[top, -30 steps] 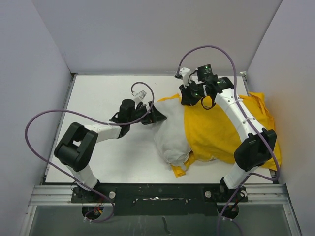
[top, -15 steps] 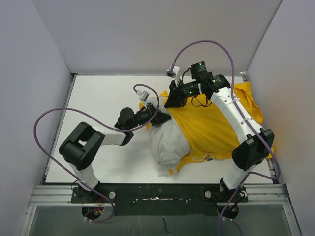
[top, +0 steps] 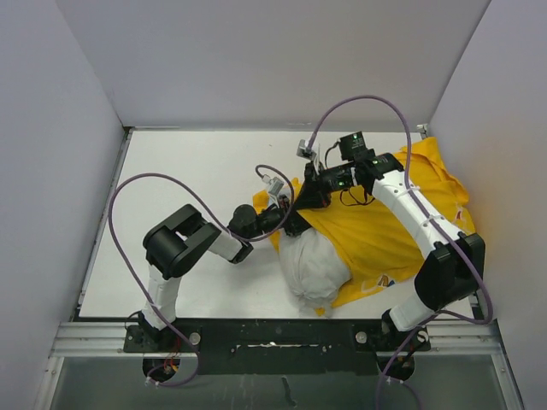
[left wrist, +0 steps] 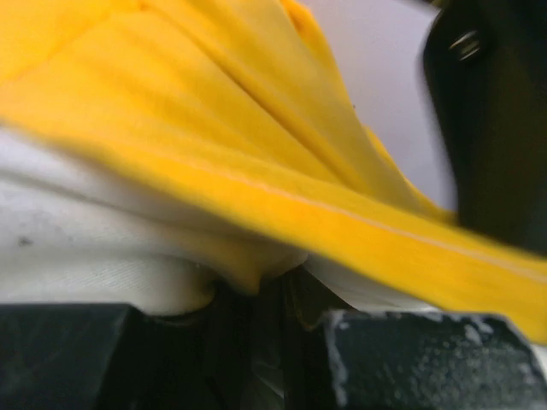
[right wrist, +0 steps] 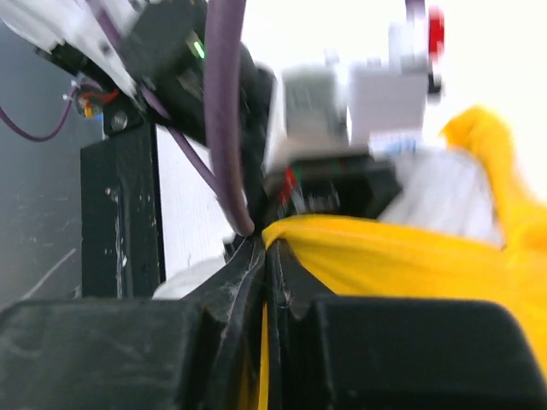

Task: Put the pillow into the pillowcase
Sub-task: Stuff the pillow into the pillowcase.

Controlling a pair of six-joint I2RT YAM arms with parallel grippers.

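The white pillow (top: 314, 266) lies near the table's middle, its right part under the yellow pillowcase (top: 385, 226). My left gripper (top: 291, 224) is at the pillow's far end, right at the pillowcase's opening. In the left wrist view its jaws (left wrist: 273, 299) are shut on a fold of white pillow (left wrist: 85, 248) cloth, and the pillowcase's yellow hem (left wrist: 342, 226) drapes across just above them. My right gripper (top: 308, 198) is just beyond it. It (right wrist: 267, 248) is shut on the pillowcase's (right wrist: 410, 256) upper edge, and yellow cloth shows between its fingers.
Grey walls enclose the white table (top: 188, 171) on three sides. The pillowcase reaches the right wall (top: 491, 171). The two grippers sit very close together, with purple cables (top: 359, 101) looping above both arms.
My left gripper has gone from open to shut on the pillow's end and moved right and nearer. The pillow slid towards the front right. My right gripper brought the pillowcase edge nearer.
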